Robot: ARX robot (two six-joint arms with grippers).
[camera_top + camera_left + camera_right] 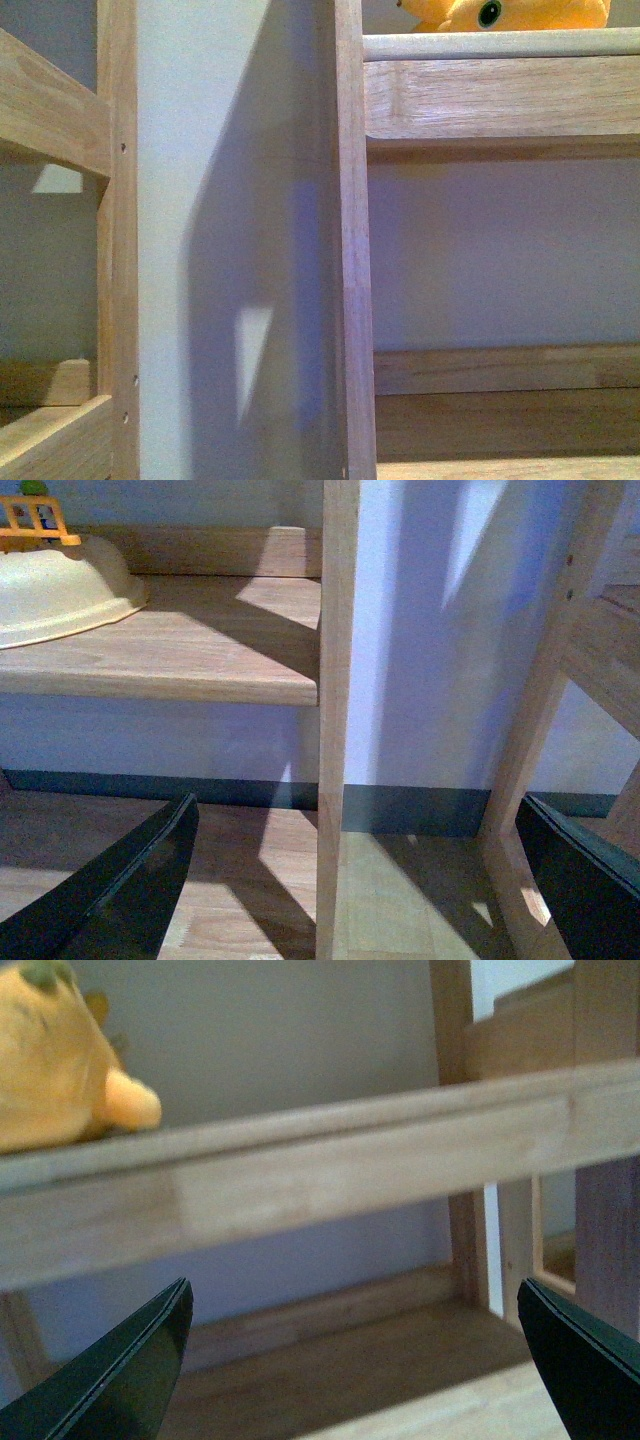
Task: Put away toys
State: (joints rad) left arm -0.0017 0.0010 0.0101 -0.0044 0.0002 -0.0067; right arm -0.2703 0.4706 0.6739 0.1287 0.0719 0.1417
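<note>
An orange-yellow plush toy [510, 14] lies on the upper wooden shelf [500, 45] at the top right of the front view; one dark eye shows. In the right wrist view the same plush toy [60, 1060] rests on the shelf rail [320, 1175], with a green bump on top and a stubby limb sticking out. My right gripper [355, 1360] is open below that shelf, apart from the toy, nothing between its fingers. My left gripper [360, 880] is open and empty, low near the floor, with a wooden post [337, 720] standing between its fingers.
A cream bowl [60, 590] with an orange toy piece [35, 520] behind it sits on a low shelf board [200, 670]. Wooden uprights [350, 240] frame the shelves against a pale wall. A lower shelf [350, 1360] lies under the right gripper.
</note>
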